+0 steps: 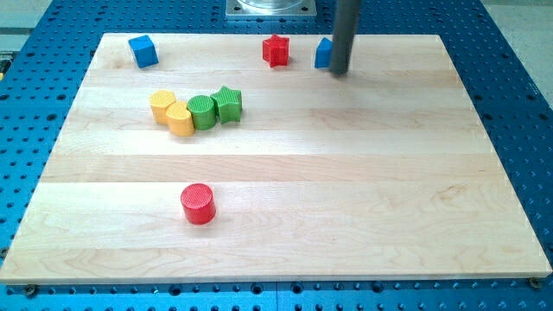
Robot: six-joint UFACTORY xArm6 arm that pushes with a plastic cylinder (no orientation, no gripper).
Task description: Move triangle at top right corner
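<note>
The blue triangle (pixel 323 53) stands near the view's top edge of the wooden board (pixel 285 216), right of the middle. It is partly hidden by my rod. My tip (pixel 340 71) rests on the board just right of and slightly below the triangle, touching or nearly touching it.
A red star (pixel 276 50) sits left of the triangle. A blue cube (pixel 143 51) is at the top left. Two yellow blocks (pixel 171 111), a green cylinder (pixel 202 111) and a green star (pixel 228 104) form a row at left. A red cylinder (pixel 198 204) lies lower left.
</note>
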